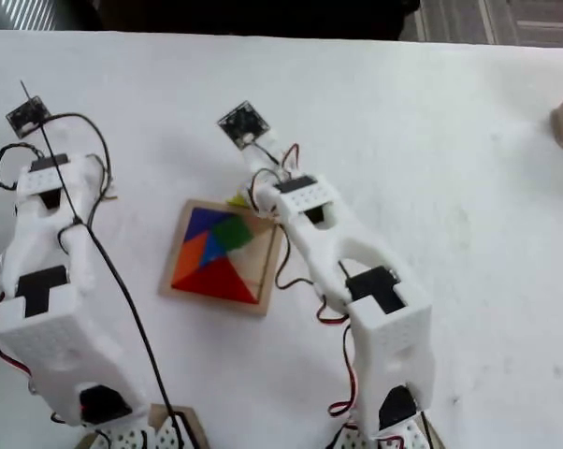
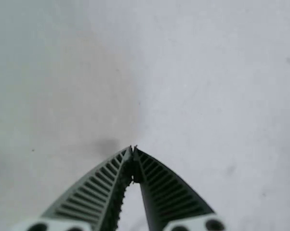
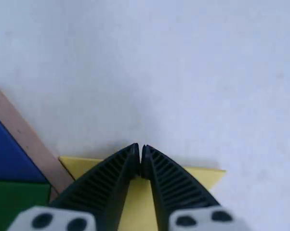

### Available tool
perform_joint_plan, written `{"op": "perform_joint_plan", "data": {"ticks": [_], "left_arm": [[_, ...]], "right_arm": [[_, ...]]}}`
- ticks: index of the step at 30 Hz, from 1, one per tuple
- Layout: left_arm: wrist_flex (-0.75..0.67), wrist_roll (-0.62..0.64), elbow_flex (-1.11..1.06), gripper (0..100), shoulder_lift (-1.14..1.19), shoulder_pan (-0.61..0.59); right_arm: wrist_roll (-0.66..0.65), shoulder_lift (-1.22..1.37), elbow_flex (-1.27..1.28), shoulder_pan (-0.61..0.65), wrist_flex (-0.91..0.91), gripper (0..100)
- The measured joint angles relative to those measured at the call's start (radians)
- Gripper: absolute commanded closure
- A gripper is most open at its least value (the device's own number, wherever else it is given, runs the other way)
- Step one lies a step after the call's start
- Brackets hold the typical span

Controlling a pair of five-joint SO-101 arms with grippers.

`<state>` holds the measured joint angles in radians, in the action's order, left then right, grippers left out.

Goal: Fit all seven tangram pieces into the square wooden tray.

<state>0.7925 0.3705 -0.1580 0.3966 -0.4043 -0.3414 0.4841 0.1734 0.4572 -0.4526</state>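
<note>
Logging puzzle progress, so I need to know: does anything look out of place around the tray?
Yes. A yellow piece lies on the table outside the wooden tray, beside its rim, under the right gripper. Part of the tray floor is bare.

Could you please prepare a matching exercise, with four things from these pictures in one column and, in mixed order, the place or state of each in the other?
Things:
1. yellow piece
2. blue piece
3. left gripper
4. right gripper

Places or states:
A. fingers shut, over bare table
B. in the tray, next to the green piece
C. fingers shut, above the yellow piece
D. outside the tray, beside its rim

Pairs: 1-D, 2-B, 3-A, 4-C
</note>
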Motion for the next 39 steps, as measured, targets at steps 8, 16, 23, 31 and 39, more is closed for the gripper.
{"op": "perform_joint_plan", "data": {"ticks": [8, 16, 23, 31, 39], "left_arm": [[0.000, 0.000, 0.000, 98, 0.000, 0.000], [0.014, 0.000, 0.000, 98, 0.000, 0.000], [0.014, 0.000, 0.000, 98, 0.000, 0.000], [0.014, 0.000, 0.000, 98, 0.000, 0.000], [0.014, 0.000, 0.000, 98, 0.000, 0.000]], "right_arm": [[-0.137, -0.035, -0.066, -0.069, -0.325, 98.1], [-0.146, -0.107, -0.061, -0.069, -0.460, 98.1], [-0.127, -0.273, 0.091, -0.086, -0.482, 98.1], [-0.120, -0.448, 0.290, -0.160, -0.296, 98.1], [-0.120, -0.313, 0.278, -0.167, -0.121, 98.1]]}}
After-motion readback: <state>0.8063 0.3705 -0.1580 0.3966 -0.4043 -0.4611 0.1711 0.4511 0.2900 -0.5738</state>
